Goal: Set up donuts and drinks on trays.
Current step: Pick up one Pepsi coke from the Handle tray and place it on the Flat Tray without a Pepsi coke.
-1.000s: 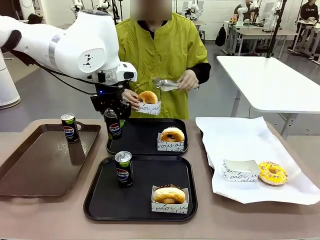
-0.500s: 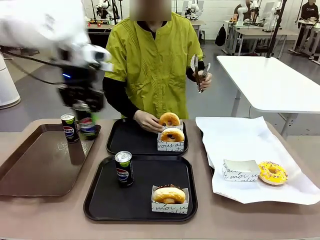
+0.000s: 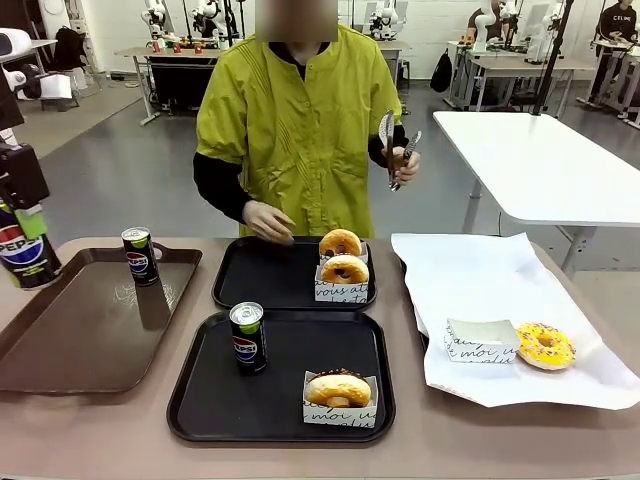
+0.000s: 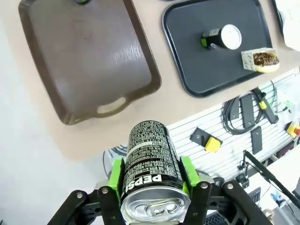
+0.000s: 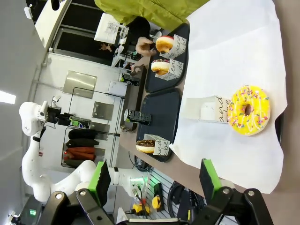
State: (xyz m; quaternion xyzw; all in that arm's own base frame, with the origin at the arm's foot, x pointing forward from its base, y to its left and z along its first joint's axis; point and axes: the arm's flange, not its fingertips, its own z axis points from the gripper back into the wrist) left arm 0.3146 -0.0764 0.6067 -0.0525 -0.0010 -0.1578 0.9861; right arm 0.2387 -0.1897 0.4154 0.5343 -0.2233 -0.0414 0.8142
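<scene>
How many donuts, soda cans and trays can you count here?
Donuts: 4
Pepsi cans: 3
Black trays: 3
Brown tray: 1
Total: 11

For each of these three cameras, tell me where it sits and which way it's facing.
Front: fixed on the robot's side, facing across the table at the person; left jaws, at picture left, clamp a Pepsi can.
Left wrist: above the table's left side, looking down on the brown tray; left jaws grip that can.
Right wrist: rolled sideways, over the white paper and yellow donut; right jaws open.
Shared: all three show the near black tray and its standing can.
</scene>
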